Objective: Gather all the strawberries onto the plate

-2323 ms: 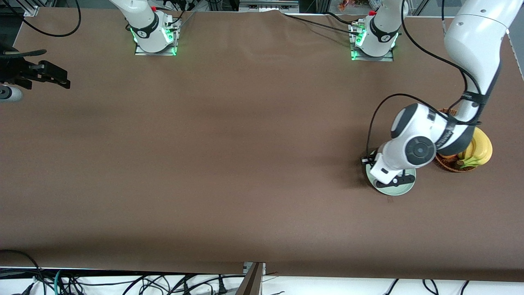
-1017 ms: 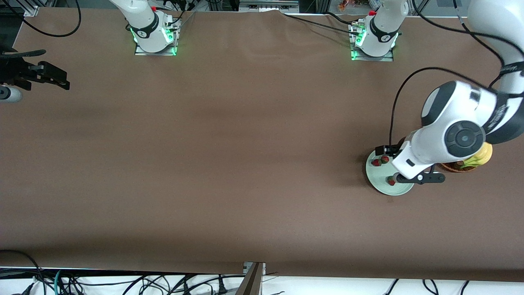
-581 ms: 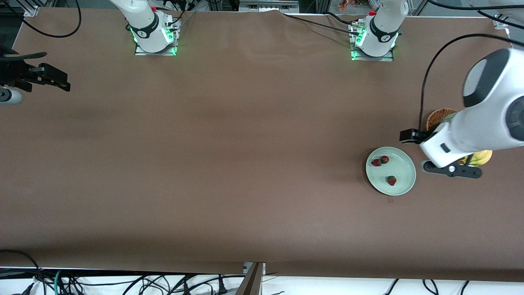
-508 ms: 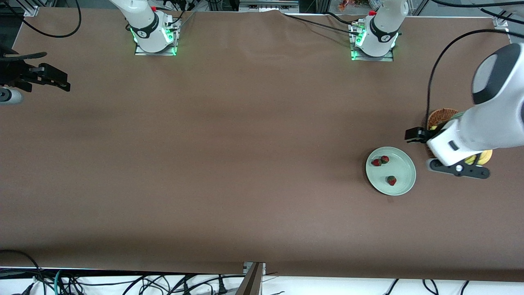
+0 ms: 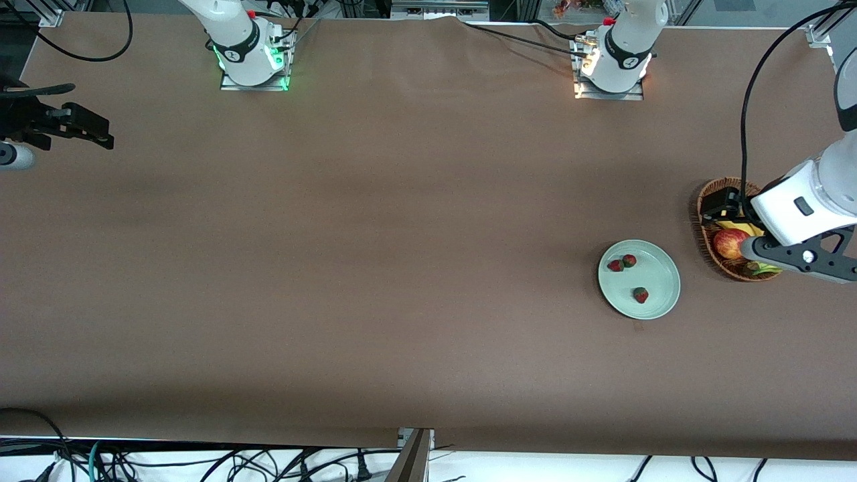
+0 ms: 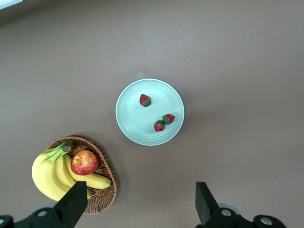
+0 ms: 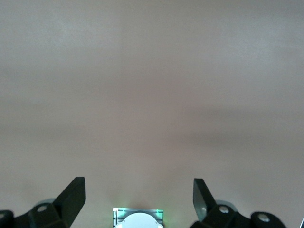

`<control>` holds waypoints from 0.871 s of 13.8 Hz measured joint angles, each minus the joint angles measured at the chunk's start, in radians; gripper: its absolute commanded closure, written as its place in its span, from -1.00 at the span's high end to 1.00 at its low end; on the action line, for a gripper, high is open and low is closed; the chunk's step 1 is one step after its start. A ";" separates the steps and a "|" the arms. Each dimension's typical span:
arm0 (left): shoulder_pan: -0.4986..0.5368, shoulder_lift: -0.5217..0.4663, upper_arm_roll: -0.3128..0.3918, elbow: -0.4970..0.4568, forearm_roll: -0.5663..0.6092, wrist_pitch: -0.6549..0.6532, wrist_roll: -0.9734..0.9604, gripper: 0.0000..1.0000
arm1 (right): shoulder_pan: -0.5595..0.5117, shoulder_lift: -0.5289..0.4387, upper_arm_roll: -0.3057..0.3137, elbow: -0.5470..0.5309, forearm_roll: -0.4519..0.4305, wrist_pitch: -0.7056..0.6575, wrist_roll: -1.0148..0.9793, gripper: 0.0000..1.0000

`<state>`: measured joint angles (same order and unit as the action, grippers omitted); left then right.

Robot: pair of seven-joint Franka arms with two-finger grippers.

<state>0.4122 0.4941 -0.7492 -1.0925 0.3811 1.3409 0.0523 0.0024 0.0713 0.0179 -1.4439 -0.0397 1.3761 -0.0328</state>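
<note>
From the front view: all three strawberries (image 5: 641,294) on plate (image 5: 639,279); collection judged complete. Left claw (image 5: 780,251) spread, empty, over basket (image 5: 710,194). Right claw (image 5: 63,127) spread, waiting at desk (image 5: 375,254) edge. Next: retract only.

From left wrist view: bananas (image 6: 50,173) beside apple (image 6: 84,162), half hidden frontally.

From right wrist view: bare desk and a white robot base.

No text, label, brand or number can be read in any view. Nothing is printed on the plate (image 5: 659,294), and it is plain.
</note>
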 measured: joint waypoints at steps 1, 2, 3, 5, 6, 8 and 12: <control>0.003 -0.004 0.001 -0.004 0.000 -0.002 0.004 1.00 | 0.000 0.000 0.000 0.000 0.000 0.000 0.000 1.00; 0.001 -0.012 0.006 -0.014 -0.002 -0.002 0.009 1.00 | 0.000 0.000 0.000 0.000 0.000 0.000 0.000 1.00; -0.009 -0.032 0.027 -0.036 -0.017 0.004 0.012 1.00 | 0.000 0.001 0.000 0.000 0.000 0.000 0.000 1.00; -0.080 -0.116 0.185 -0.118 -0.133 0.066 0.046 1.00 | 0.000 0.001 -0.001 0.001 0.000 0.000 0.000 1.00; -0.132 -0.168 0.295 -0.176 -0.199 0.119 0.071 1.00 | 0.000 0.001 -0.001 0.001 0.000 0.000 0.000 1.00; -0.228 -0.262 0.475 -0.292 -0.274 0.206 0.100 1.00 | 0.000 0.001 -0.001 0.001 0.000 0.000 0.000 1.00; -0.367 -0.424 0.642 -0.515 -0.315 0.347 0.055 1.00 | 0.000 0.002 -0.001 0.002 0.000 0.000 0.000 1.00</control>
<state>0.0450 0.0703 -0.1069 -1.6074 0.0664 1.6877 0.1070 0.0023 0.0728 0.0169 -1.4416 -0.0397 1.3762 -0.0328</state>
